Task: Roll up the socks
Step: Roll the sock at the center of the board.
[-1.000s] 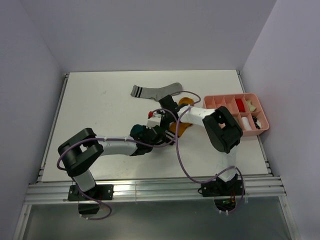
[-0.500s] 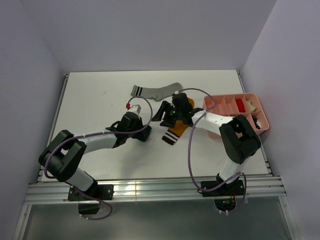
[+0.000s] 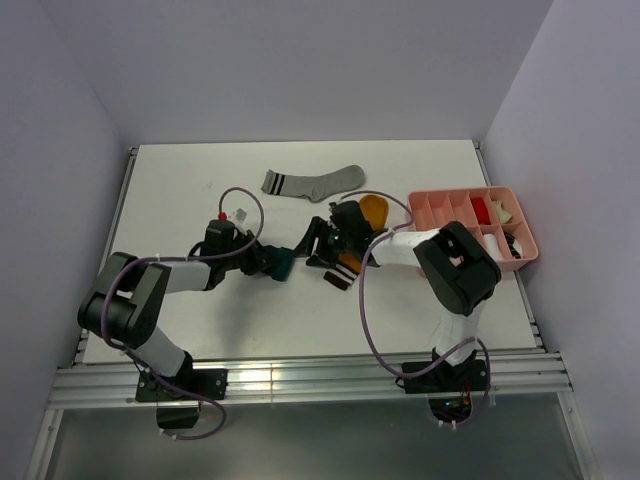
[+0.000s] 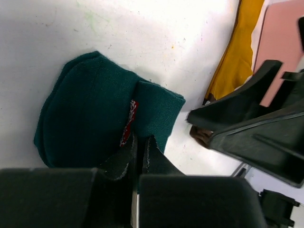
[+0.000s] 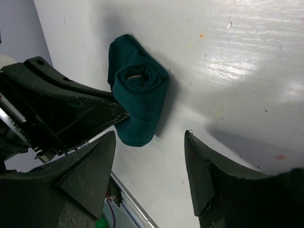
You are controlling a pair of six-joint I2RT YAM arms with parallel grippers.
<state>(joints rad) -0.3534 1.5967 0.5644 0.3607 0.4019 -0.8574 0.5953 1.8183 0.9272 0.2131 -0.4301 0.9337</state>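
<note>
Sock count stood at three. A pink tray (image 3: pixel 450 193) at the right edge of the bench (image 3: pixel 180 190) held red (image 3: pixel 481 209) and white bundles (image 3: pixel 492 243) in its compartments. The teal sock (image 3: pixel 280 265) lay rolled at mid-bench, the grey sock (image 3: pixel 312 183) flat behind it, and the mustard sock (image 3: pixel 372 209) partly under the right arm. The left pincer (image 4: pixel 140 145) was closed, tips against the teal roll. The right pincer (image 5: pixel 150 134) stood wide apart, holding nothing.
</note>
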